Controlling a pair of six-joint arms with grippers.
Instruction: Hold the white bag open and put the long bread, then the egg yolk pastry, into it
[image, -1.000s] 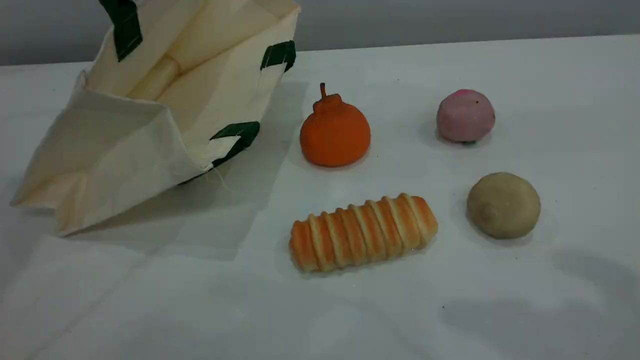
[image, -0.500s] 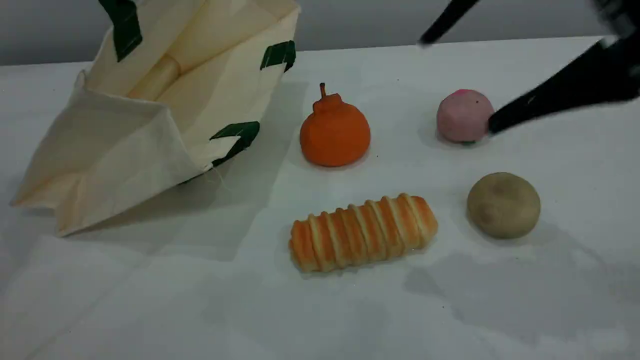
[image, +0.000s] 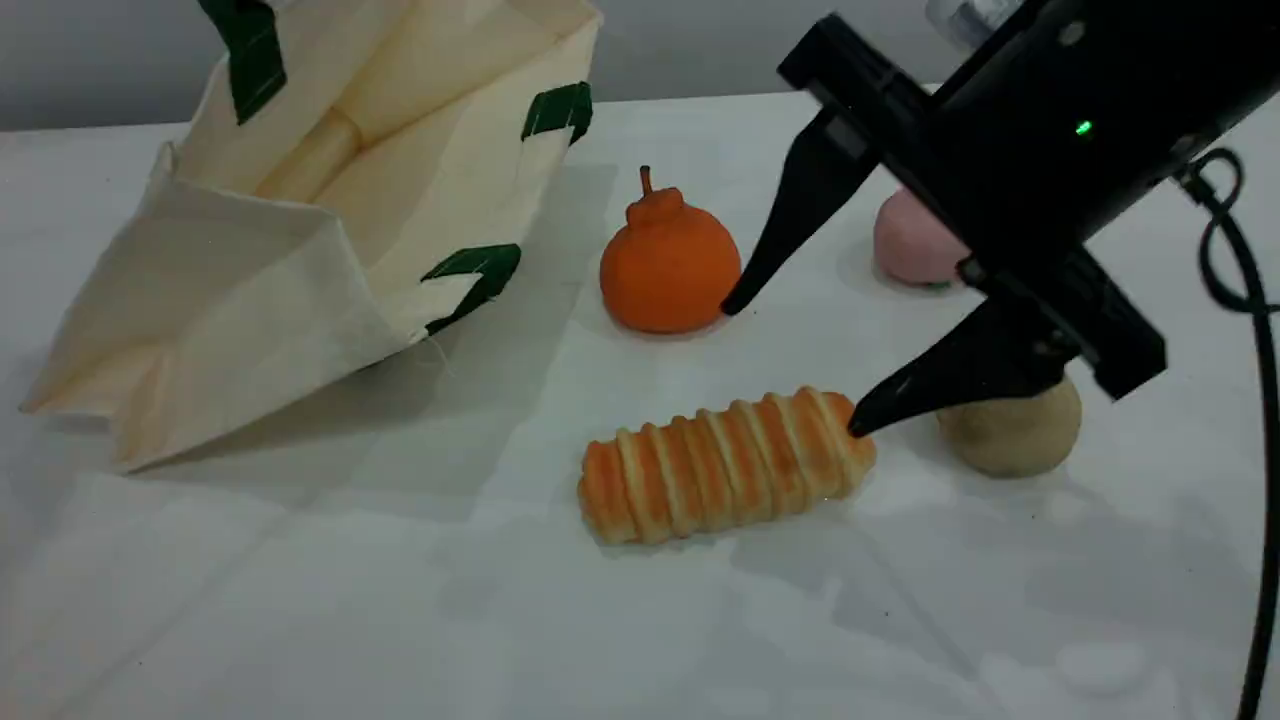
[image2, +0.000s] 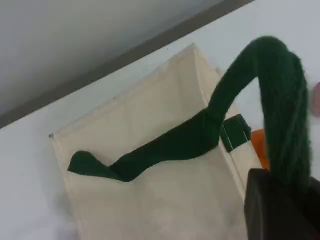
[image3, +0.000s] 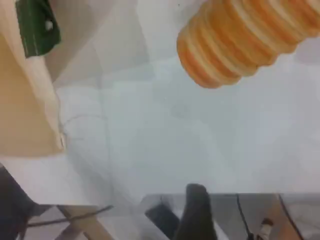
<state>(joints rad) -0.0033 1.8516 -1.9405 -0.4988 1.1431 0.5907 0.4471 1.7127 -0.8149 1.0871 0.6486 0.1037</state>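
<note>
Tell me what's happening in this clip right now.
The left pincer is shut on a green handle of the white bag, holding it up so the mouth stays open. The right pincer is open, above the right end of the long bread, which lies on the table, not yet gripped. The egg yolk pastry sits just behind the arm, untouched. Nothing has gone into the bag, as far as its visible inside shows.

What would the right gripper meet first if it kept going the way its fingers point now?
Probably the long bread: the open right gripper points down-left, one fingertip by the bread's right end, the other beside the orange fruit. Depth is unclear, so it might reach the table first.
</note>
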